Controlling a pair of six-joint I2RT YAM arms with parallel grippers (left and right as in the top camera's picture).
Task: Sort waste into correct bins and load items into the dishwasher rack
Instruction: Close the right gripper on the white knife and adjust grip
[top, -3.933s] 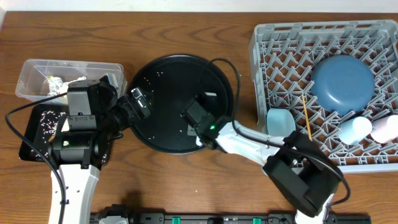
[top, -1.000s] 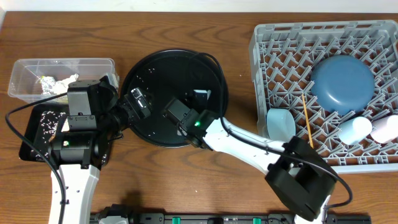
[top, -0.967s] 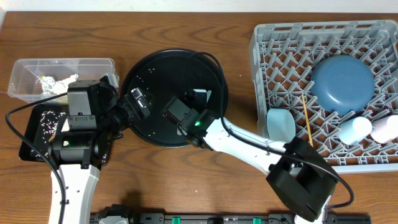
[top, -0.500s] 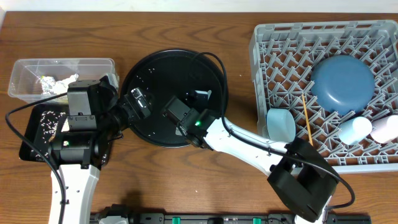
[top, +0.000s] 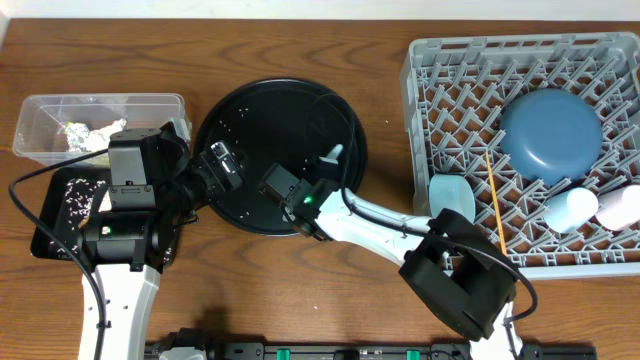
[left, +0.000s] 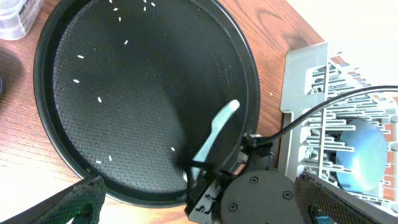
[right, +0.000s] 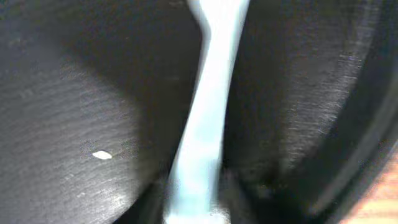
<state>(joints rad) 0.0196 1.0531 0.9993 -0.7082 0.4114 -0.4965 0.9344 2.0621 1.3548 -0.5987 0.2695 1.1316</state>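
One spoon (top: 333, 155) shows in the overhead view, over the right part of the round tray (top: 250, 120), with only its pale end clear of the right claw (top: 312, 182). That end points to the far right, toward the rack (top: 420, 80). So we read the long axis as a diagonal from near-left to far-right. From above we cannot tell how the right claw's jaws stand. The left claw (top: 222, 163) hangs over the tray's left rim. The bowl (top: 452, 197), chopstick (top: 494, 190) and cups (top: 570, 210) lie in the rack. The tub (top: 150, 105) and the flat black bin (top: 50, 235), speckled with rice (top: 75, 195), sit at the far left.

From the left wrist we see the spoon as a slim white bar slanting over the tray's right side. Its free tip points up and to the right in the frame, near the rim. Its lower end sits between the right claw's fingers, which are still closing on it. We cannot tell whether that lower end touches the tray. A few grains lie scattered on the tray floor. The left claw's own fingers stand at the bottom corners, spread wide and grasping nothing.

From the right wrist everything is blurred. The spoon runs up the middle from the bottom edge to the top, leaning slightly right, broader at both ends and narrower between. The black tray lies behind it and one grain lies to its left.
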